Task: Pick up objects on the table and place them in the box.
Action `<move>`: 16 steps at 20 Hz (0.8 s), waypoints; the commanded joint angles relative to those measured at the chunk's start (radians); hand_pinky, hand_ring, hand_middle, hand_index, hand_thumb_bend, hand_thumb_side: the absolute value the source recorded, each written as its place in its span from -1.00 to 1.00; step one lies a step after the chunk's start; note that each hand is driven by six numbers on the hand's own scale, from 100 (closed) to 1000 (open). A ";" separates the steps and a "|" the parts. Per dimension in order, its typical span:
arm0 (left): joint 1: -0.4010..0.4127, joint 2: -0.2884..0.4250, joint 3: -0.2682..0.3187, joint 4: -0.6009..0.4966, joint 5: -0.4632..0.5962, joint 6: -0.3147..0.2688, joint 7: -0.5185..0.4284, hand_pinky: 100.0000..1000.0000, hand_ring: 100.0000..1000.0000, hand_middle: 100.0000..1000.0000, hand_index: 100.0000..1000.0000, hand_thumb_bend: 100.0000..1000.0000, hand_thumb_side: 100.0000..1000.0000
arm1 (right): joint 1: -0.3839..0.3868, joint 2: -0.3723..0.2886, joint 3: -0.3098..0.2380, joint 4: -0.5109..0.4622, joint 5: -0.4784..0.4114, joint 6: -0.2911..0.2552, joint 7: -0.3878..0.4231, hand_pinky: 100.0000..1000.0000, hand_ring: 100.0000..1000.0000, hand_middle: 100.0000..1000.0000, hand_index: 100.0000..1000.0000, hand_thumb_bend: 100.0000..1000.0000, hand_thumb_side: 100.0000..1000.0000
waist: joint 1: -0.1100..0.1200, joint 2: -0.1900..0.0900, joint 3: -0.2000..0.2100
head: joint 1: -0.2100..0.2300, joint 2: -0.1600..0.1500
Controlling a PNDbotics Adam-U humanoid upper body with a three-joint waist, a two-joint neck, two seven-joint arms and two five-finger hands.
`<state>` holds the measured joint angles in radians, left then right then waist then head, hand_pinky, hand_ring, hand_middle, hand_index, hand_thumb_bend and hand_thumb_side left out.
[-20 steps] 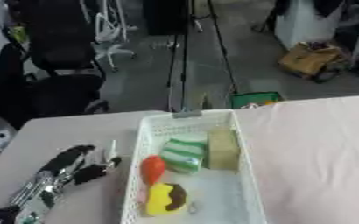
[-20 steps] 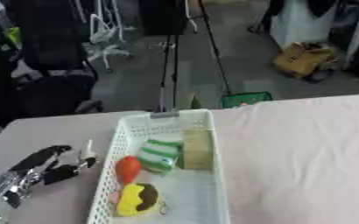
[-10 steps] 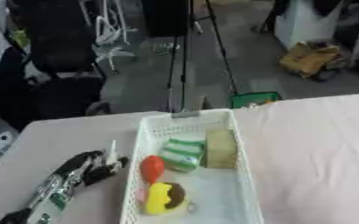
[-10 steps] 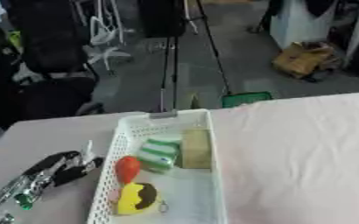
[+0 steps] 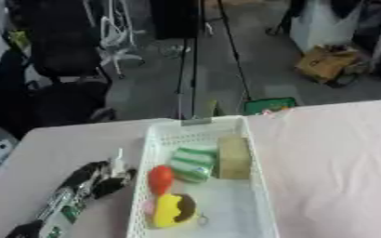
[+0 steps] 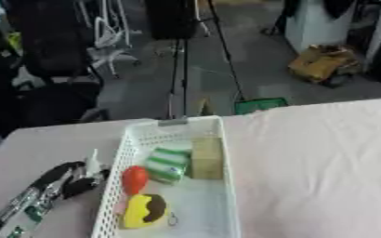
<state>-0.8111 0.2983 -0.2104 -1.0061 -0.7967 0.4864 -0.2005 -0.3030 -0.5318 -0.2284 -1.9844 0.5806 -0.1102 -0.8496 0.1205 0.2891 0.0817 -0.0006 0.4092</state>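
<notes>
A white mesh box point(image 5: 255, 167) lies on the pink table. Inside it are a tan block point(image 5: 233, 156), a green-and-white striped item point(image 5: 192, 162), a small red object point(image 5: 160, 178) and a yellow-and-brown toy point(image 5: 173, 210). My left hand point(image 5: 92, 180) lies on the table just left of the box, by its left wall and beside the red object. Its dark fingers are relaxed and hold nothing, with a small white object standing between them. My right hand shows in neither view.
The pink tablecloth point(image 6: 324, 158) spreads to the right of the box. Beyond the table's far edge are a black tripod point(image 5: 195, 56), black chairs point(image 5: 60, 60), a green crate point(image 5: 268, 105) and a brown bag point(image 5: 328, 63) on the grey floor.
My left hand has stayed about where it was by the box's left wall. The view has shifted a little; the items in the box stay put.
</notes>
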 commanded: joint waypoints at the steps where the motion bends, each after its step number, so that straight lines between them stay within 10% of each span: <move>1: -0.023 0.012 0.016 -0.001 -0.026 -0.002 0.050 1.00 0.84 0.75 1.00 0.02 0.78 | -0.007 -0.010 -0.008 -0.016 0.001 -0.001 0.000 0.64 0.80 0.62 0.57 -1.00 1.00 | -0.009 -0.024 -0.001 | 0.004 -0.004; 16: -0.034 0.010 0.015 0.028 -0.066 -0.010 0.084 1.00 0.76 0.65 0.80 -0.32 0.76 | -0.005 -0.008 -0.008 -0.016 -0.001 -0.001 -0.001 0.64 0.80 0.62 0.57 -1.00 1.00 | -0.008 -0.027 -0.004 | 0.009 -0.005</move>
<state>-0.8204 0.2921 -0.2057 -0.9694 -0.8599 0.4760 -0.1214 -0.2998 -0.5243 -0.2284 -1.9844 0.5803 -0.1103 -0.8496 0.1201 0.2888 0.0771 0.0051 0.4091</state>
